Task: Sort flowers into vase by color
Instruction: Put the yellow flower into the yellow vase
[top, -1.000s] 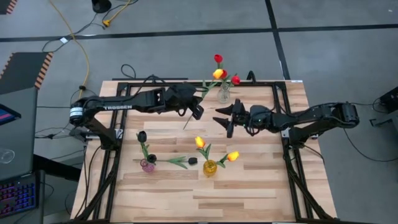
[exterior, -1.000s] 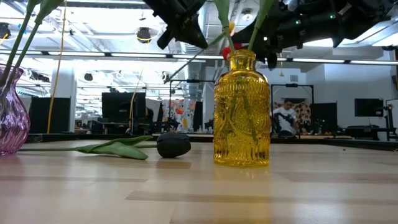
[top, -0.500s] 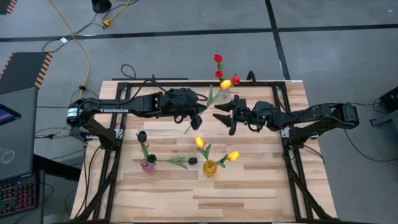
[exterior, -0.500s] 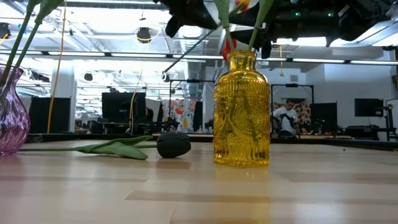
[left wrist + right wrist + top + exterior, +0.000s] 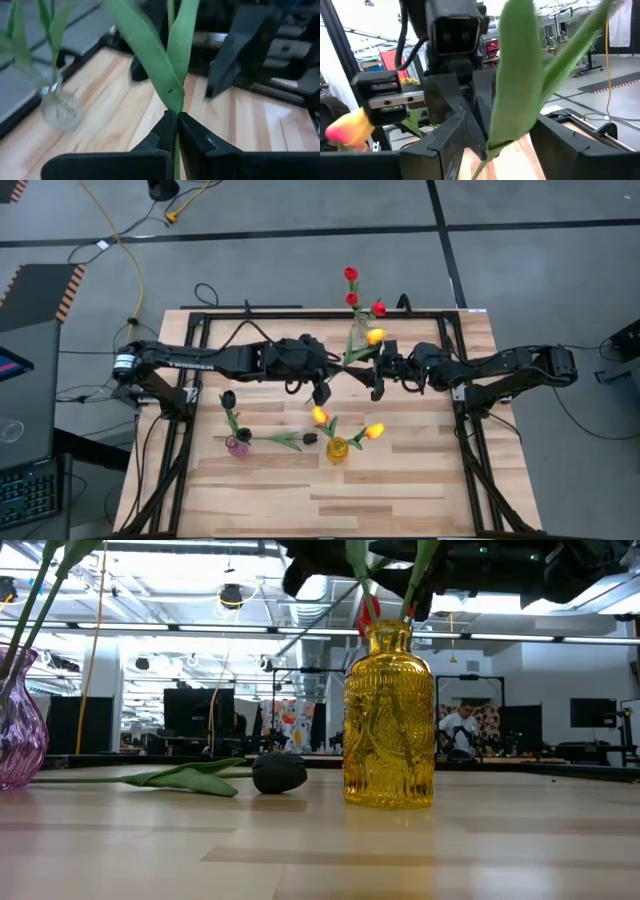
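Note:
My left gripper (image 5: 330, 375) (image 5: 176, 116) is shut on a yellow-orange tulip whose head (image 5: 375, 336) hangs over the table just near of the clear vase (image 5: 358, 330). My right gripper (image 5: 379, 368) (image 5: 495, 150) is open, and its fingers stand on either side of that tulip's leaves (image 5: 520, 85) without plainly touching them. The clear vase holds three red tulips (image 5: 352, 298). The yellow vase (image 5: 338, 448) (image 5: 388, 720) holds two yellow-orange tulips. The purple vase (image 5: 238, 445) holds two black tulips. Another black tulip (image 5: 290, 439) (image 5: 278, 772) lies flat on the table. My left gripper pinches the yellow-orange tulip's thin stem (image 5: 176, 125) between its two fingers, just below where the two long leaves (image 5: 170, 75) branch off. The fingers lie across the stem. The tulip is lifted clear of the table, with its head toward the table's right.
A black metal frame (image 5: 200, 320) runs around the wooden table top. The yellow and purple vases stand close together at the near middle. The near strip of the table (image 5: 400, 500) holds nothing. A person sits in the room beyond the table (image 5: 462, 725).
My left gripper has moved toward the table's right and near edges, carrying the yellow-orange tulip away from the red tulips at the clear vase and into the gap before my right gripper. The tulip's head now lies near and right of the clear vase.

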You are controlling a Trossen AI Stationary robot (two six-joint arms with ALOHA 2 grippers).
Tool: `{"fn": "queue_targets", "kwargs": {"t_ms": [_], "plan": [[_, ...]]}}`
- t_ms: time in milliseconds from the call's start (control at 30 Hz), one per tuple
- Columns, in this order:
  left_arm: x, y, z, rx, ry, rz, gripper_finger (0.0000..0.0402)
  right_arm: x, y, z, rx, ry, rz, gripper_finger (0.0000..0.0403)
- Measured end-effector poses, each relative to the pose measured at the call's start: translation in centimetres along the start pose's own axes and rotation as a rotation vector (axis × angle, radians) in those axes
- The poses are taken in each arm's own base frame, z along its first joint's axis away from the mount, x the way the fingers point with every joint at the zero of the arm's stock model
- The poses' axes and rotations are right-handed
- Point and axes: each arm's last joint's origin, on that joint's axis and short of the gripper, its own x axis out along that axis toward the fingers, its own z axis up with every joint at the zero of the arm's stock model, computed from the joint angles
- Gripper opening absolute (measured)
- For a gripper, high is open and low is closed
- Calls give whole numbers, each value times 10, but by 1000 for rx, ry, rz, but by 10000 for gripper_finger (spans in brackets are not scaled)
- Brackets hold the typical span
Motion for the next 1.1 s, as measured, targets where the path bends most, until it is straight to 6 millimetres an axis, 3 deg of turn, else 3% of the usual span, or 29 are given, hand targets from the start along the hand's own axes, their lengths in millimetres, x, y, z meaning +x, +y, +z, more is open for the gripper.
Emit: {"fn": "queue_targets", "kwargs": {"t_ms": [300,767,1100], "plan": [[5,-4,0,28,-27,-6,0,0,-1,-2,0,18,-5,225],[5,-4,0,30,-32,-5,0,0,-1,-2,1,21,-6,106],[5,-4,0,64,-32,-3,7,0,0,-2,1,19,-5,71]]}}
